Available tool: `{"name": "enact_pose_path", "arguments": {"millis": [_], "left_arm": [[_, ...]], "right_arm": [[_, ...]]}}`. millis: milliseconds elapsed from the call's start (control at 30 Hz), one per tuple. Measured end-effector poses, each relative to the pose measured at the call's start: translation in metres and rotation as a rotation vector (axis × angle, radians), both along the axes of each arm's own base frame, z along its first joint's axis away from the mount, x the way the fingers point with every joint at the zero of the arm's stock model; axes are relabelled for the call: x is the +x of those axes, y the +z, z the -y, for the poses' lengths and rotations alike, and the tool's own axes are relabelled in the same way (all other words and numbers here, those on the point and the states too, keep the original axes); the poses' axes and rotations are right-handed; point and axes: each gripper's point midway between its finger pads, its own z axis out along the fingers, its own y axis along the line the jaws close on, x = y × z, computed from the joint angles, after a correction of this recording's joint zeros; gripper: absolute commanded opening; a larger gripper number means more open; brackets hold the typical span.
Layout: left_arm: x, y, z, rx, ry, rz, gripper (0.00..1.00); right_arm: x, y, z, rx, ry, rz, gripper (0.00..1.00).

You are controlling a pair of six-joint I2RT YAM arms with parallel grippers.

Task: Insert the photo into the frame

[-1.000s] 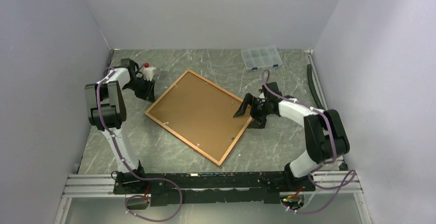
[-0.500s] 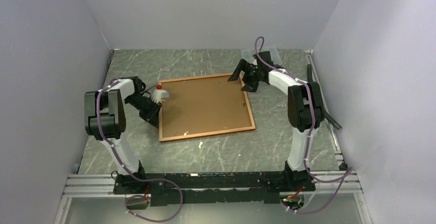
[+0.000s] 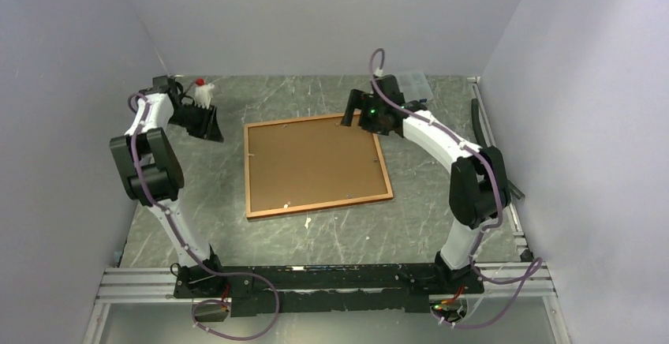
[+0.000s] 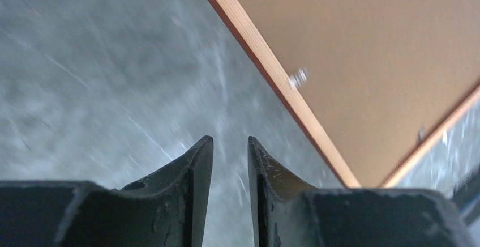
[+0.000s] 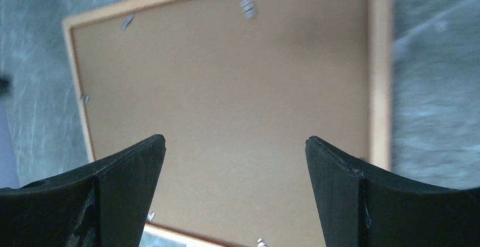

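Note:
The frame [image 3: 319, 205] lies back up in the middle of the table, its thin reddish-brown border around a plain brown backing board [image 3: 315, 162]. The photo is out of view. My right gripper [image 3: 356, 120] hovers over the frame's far right corner, wide open and empty; its wrist view looks down on the backing board [image 5: 238, 82] and border [image 5: 380, 77]. My left gripper [image 3: 211, 132] is off the frame's far left corner, over bare table. Its jaws [image 4: 230, 142] stand a narrow gap apart with nothing between them. The frame's border [image 4: 271, 71] runs to the right of them.
A clear compartment box [image 3: 414, 84] sits at the back, partly behind the right arm. A small white scrap [image 3: 308, 222] lies just in front of the frame. Small metal clips [image 4: 298, 78] stick out along the frame's inner edge. Walls close in on three sides.
The frame has turned from a diamond slant to nearly square with the table. My left gripper has drawn back from its left edge to the far left. The right gripper moved back toward the far edge.

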Motion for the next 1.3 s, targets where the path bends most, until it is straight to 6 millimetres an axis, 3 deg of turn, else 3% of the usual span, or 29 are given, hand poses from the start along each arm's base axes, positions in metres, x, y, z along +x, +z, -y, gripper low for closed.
{"name": "enact_pose_path", "arguments": {"millis": [133,233,333,467,633,833,967,1067,1300], "left_arm": [[0.069,-0.011,-0.004,-0.052,0.12,0.06,0.41],[0.106,-0.033,0.001,-0.09,0.202,0.071,0.42],[0.126,-0.047,0.009,-0.112,0.263,0.073,0.43],[0.144,-0.046,0.027,-0.127,0.284,0.096,0.43],[0.167,-0.035,0.052,-0.148,0.268,0.149,0.41],[0.157,-0.047,0.069,-0.141,0.218,0.107,0.36],[0.144,-0.059,0.069,-0.12,0.183,0.068,0.34],[0.133,-0.063,0.066,-0.112,0.141,0.076,0.33],[0.074,-0.065,0.055,-0.054,0.067,0.028,0.32]], "right_arm": [[-0.029,0.007,-0.037,0.003,0.102,0.02,0.93],[-0.069,-0.005,-0.05,0.019,0.185,-0.033,0.92],[-0.119,-0.027,-0.054,0.07,0.263,-0.137,0.92],[-0.187,-0.054,-0.045,0.141,0.315,-0.307,0.92],[-0.232,-0.064,-0.04,0.219,0.334,-0.431,0.93],[-0.235,-0.075,-0.044,0.246,0.349,-0.483,0.96],[-0.223,-0.092,-0.039,0.231,0.314,-0.518,0.96],[-0.21,-0.093,-0.037,0.235,0.291,-0.529,0.96],[-0.168,-0.087,-0.032,0.232,0.25,-0.479,0.95]]}}
